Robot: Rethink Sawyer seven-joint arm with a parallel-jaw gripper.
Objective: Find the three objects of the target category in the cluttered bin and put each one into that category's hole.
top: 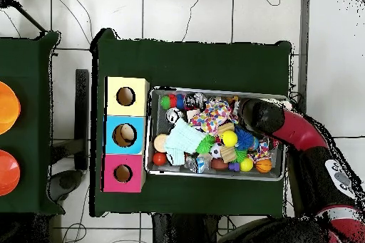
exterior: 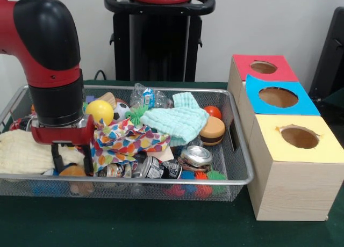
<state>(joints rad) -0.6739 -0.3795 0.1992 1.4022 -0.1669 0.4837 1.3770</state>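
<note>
Bin [exterior: 236, 180] — wire mesh, sitting on the green tabletop [exterior: 161, 225] just beside the three hole boxes, packed full. Target category isn't given, so I can't say which three items count.

Tool [exterior: 64, 153] is down in the bin's end farthest from the boxes, between the cream cloth [exterior: 21, 150] and the multicolour patterned cloth [exterior: 126, 139]. Dark fingers [exterior: 56, 157] hang below the red mount, tips buried in clutter — they're spread wide, but can't tell whether they're gripping anything.

Judgement: this is the search/pick step, nothing visibly carried yet.

Doing it well:
- Cloths cover a lot. Patterned cloth and the mint towel [exterior: 180, 121] likely hide items, so shift them aside rather than grab through them.
- Round stuff — yellow ball [exterior: 100, 110], orange ball [exterior: 213, 112], soccer ball [exterior: 122, 109] — will probably roll under a side push; come straight down on it.
- Cans [exterior: 156, 169] lie on their sides near the front wall; grip across the body, not the ends.
- Burger toy [exterior: 212, 130] sits near the box end, mostly exposed — easy pick if it qualifies.
- Lift clear of the rim before traversing to the red box [exterior: 239, 70], blue box [exterior: 258, 104] or yellow box [exterior: 279, 150].

Risk: snagging cloth and dragging neighbours out.
</note>
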